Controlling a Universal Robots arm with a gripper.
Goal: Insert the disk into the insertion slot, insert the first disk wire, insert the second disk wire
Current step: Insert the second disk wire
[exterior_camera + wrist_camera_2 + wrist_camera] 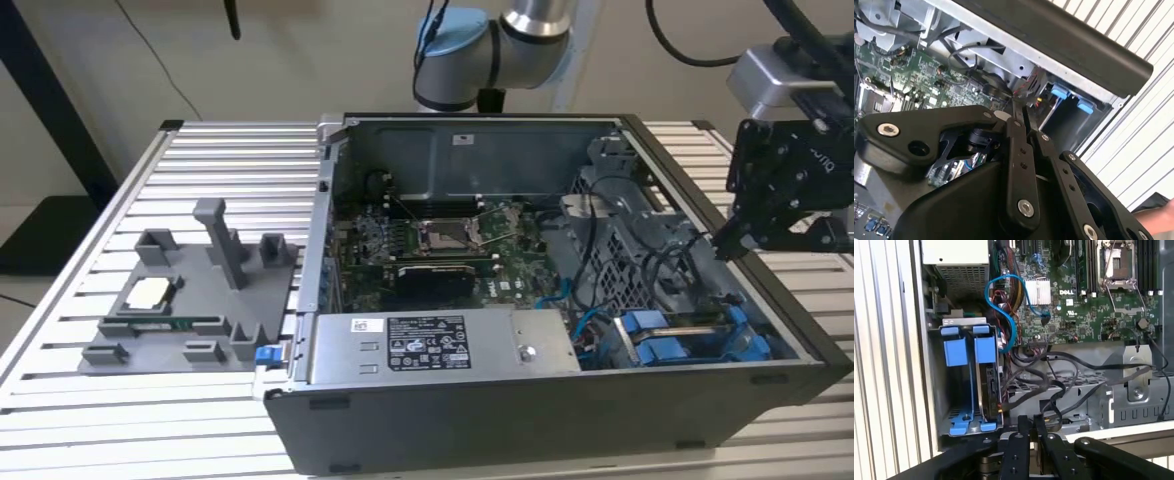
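Note:
The disk (988,386) stands edge-on inside the insertion slot (939,385), held in a bright blue carrier frame (985,347) beside a second blue frame (956,351). In the exterior view the slot (683,338) sits at the case's near right corner. Black wires (1064,386) lie loose over the metal cage next to the bay. My gripper (1032,421) hovers just over these wires with its fingers nearly closed, most likely pinching one of them. It hangs over the case's right wall (731,245) and points down into the case (1021,107).
The open computer case (534,425) lies on a slatted table (227,160). A grey labelled power supply (427,345) sits along the front, with the motherboard (441,240) behind it. A blue cable (1004,305) loops near the bay. A grey fixture (187,300) stands on the exterior view's left.

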